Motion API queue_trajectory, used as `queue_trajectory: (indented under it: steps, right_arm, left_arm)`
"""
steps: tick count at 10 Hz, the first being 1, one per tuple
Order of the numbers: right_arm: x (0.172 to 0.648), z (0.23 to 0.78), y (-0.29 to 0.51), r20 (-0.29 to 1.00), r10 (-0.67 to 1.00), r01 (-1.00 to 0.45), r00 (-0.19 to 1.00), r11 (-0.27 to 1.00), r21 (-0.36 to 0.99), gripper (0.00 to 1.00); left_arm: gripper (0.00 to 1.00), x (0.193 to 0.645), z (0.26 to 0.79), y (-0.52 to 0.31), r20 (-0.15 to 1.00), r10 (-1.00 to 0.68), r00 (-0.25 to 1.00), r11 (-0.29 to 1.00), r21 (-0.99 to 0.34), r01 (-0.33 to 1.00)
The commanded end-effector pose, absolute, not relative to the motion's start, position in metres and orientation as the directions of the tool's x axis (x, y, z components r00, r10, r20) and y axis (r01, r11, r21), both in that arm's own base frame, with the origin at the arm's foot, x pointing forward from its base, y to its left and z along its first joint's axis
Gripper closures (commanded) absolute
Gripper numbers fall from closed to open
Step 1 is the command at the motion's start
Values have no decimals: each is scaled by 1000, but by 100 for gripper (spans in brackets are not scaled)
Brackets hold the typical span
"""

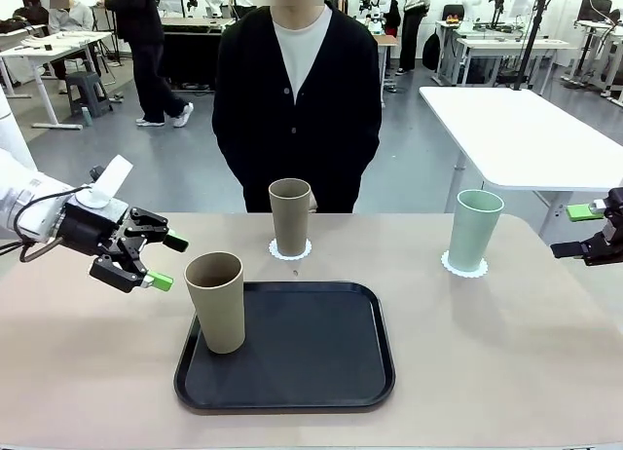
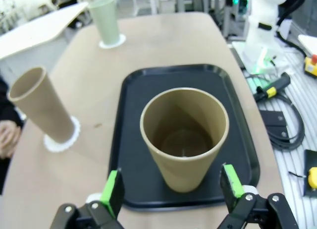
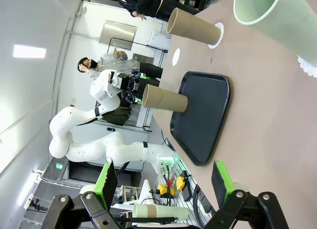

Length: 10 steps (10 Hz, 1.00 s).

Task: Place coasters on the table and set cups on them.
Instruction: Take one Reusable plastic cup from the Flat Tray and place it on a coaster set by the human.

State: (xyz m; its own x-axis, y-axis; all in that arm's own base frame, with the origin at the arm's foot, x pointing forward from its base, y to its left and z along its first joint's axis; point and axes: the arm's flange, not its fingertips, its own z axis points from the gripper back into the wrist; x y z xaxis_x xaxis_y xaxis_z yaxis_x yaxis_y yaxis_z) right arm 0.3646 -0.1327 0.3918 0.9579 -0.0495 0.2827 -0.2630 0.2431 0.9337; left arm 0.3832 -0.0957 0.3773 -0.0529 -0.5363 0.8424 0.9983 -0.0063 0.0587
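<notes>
Nearest me, low in the centre of the frame, a black tray lies on the beige table. A tall tan cup stands upright on the tray's left side. It is matte and handle-less, widening to an open, empty mouth. It has no coaster under it, so I judge it the one cup not yet set.

Just to its left, the left end effector hangs near the rim, its green-padded jaws spread wide and holding nothing. Seen from the wrist, they frame the cup on either side without touching, which looks like a line-up for a side grasp.

Further back, mid-frame, a second tan cup sits upright on a lacy white coaster. To the right, a mint cup sits on another coaster. Both look finished.

At the right edge, the right end effector hangs well clear, fully open and empty. Its wrist view shows a small white oval lying bare on the table beyond the tray, possibly the third coaster.

Behind the far edge a person stands by.
</notes>
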Motion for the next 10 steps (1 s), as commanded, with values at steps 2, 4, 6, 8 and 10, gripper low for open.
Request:
queue_trajectory:
  steps: [2, 4, 6, 8, 10]
  right_arm:
    - [366, 392, -132, 283, -49, -264, 958, 245, 933, 0]
    - [366, 392, -132, 283, -49, -264, 958, 245, 933, 0]
    - [366, 392, -132, 283, -49, -264, 958, 245, 933, 0]
    - [366, 392, -132, 283, -49, -264, 958, 245, 933, 0]
    - [366, 392, -132, 283, -49, -264, 958, 245, 933, 0]
  left_arm:
    - [0, 383, 375, -94, 845, -531, -70, -20, 70, 997]
    - [0, 392, 372, -93, 857, -515, -12, -31, -5, 1000]
    - [0, 408, 361, -79, 873, -487, -6, -81, -38, 996]
    - [0, 427, 348, -58, 909, -415, -19, -117, -32, 993]
    - [0, 432, 328, -44, 945, -316, -88, -192, 27, 981]
